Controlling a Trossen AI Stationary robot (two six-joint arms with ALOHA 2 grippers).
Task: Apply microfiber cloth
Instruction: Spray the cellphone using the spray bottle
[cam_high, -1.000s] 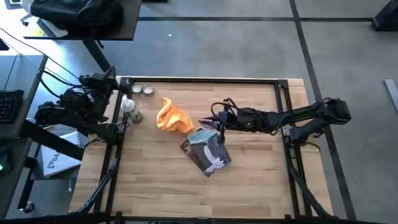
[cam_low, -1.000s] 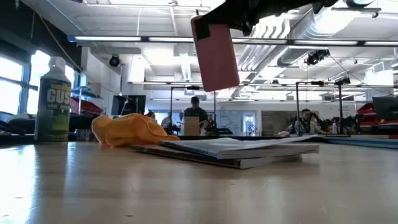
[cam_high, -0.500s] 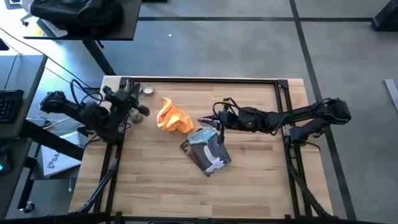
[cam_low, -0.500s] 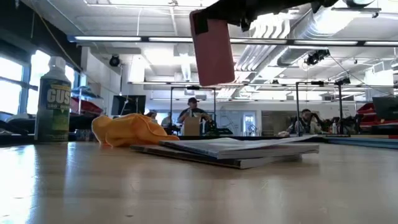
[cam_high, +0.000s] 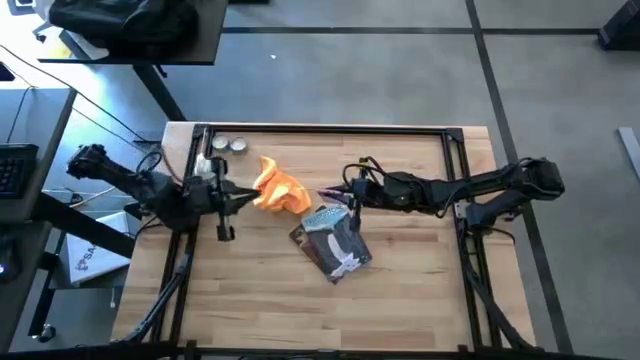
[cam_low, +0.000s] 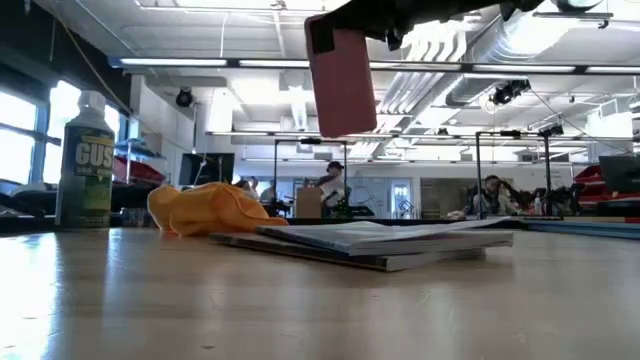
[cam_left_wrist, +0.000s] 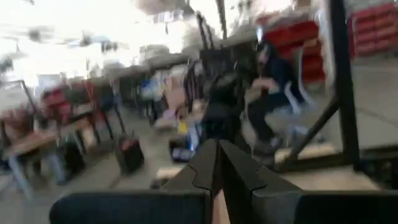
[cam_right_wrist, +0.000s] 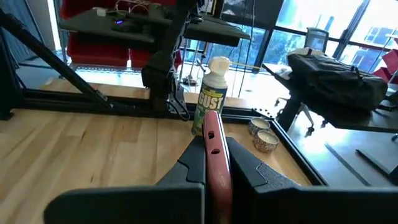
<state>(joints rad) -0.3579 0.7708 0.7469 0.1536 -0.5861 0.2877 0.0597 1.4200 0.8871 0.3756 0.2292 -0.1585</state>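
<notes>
The left gripper (cam_high: 236, 198), fingers pressed together, is swinging in toward the microfiber cloth (cam_high: 277, 189) lying bunched on the surface (cam_high: 400, 290), so pickup is probably starting. The right gripper (cam_high: 335, 198) is pinching a pink phone (cam_low: 341, 80) aloft.

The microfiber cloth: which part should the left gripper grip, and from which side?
Grip the raised crumpled ridge of the microfiber cloth at its left end, coming from the left gripper side. The folds bunch up there, giving fabric to pinch, while its right end lies against the packet and near the right gripper holding the phone.
</notes>
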